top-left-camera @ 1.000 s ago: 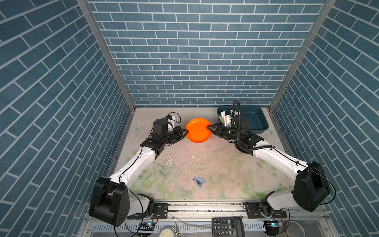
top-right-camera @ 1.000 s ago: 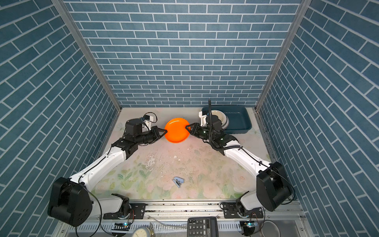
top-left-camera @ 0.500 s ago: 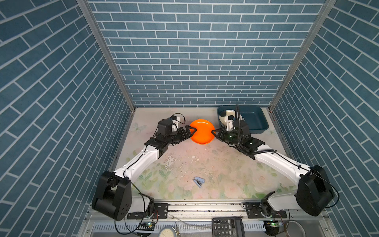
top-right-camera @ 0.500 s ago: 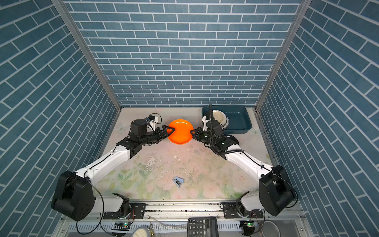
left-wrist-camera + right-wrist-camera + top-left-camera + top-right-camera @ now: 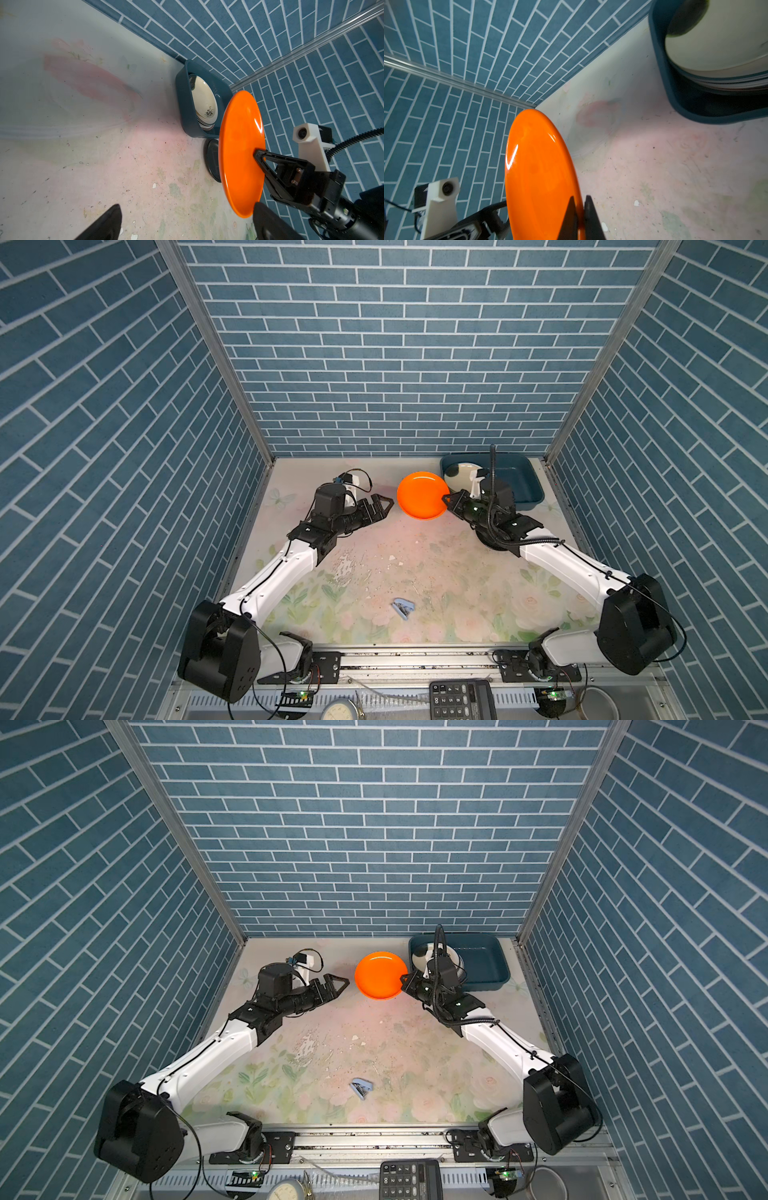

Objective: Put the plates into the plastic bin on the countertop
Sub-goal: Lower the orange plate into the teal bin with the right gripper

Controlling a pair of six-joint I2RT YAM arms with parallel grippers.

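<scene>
left end effector (image 5: 384,506) withdrew (wide open); right end effector (image 5: 446,500) pinches plate (image 5: 419,494)

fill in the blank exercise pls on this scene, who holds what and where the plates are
The held plate, clamped by its rim in the right gripper, is plain ____.
The left gripper stands ____, apart from the held plate.
The loose plate lying on the countertop beside the plastic bin is ____.
Missing words: orange; open; black.
</scene>
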